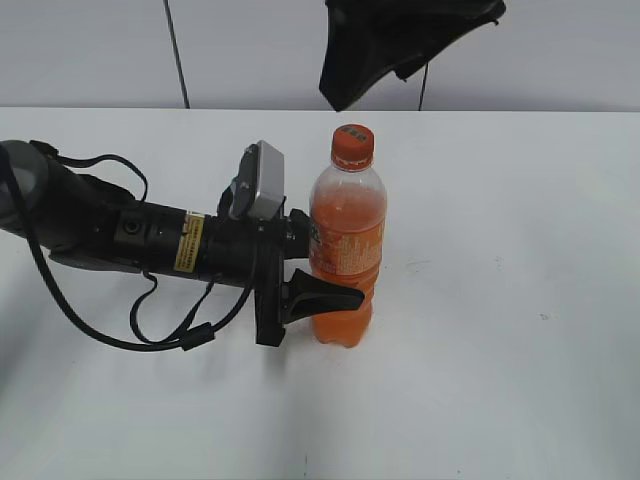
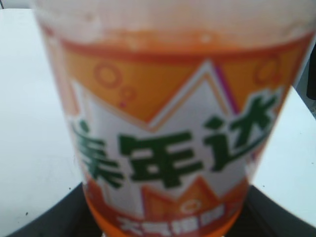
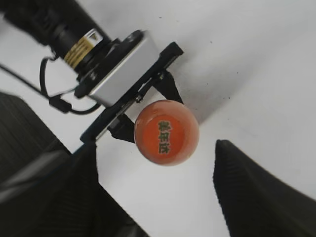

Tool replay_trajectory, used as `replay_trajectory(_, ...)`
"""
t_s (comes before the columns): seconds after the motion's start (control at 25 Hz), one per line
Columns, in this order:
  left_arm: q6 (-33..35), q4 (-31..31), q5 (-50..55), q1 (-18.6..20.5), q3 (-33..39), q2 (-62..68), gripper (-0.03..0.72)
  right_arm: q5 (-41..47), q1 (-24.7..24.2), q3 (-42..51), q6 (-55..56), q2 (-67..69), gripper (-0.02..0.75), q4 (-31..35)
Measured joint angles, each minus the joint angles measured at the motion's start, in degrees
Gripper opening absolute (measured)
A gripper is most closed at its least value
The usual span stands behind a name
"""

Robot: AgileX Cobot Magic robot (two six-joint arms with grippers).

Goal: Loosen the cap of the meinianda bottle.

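The meinianda bottle (image 1: 347, 240) stands upright on the white table, with orange drink and an orange-and-white label. Its orange cap (image 1: 352, 146) sits on top. My left gripper (image 1: 335, 288) reaches in from the left and is shut on the bottle's middle, one black finger across the front. In the left wrist view the label (image 2: 168, 123) fills the frame between the jaws (image 2: 163, 228). My right gripper (image 1: 400, 45) hangs above the bottle, open and empty. The right wrist view looks down on the cap (image 3: 166, 132), which lies beyond the spread fingers (image 3: 158, 197), apart from them.
The white table (image 1: 500, 350) extends to the right and front of the bottle. The left arm's body and black cables (image 1: 150, 300) lie across the left side. A pale wall stands behind the table.
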Motion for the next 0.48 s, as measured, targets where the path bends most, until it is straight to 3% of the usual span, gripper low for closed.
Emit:
replay_trajectory(0.12,0.0,0.0,0.0,0.0,0.0,0.0,0.399,-0.87,0.0,0.0,11.17,0.38,0.497,-0.89)
replay_trajectory(0.48,0.0,0.0,0.0,0.0,0.0,0.0,0.399,0.22,0.0,0.0,14.26,6.21,0.475,-1.56)
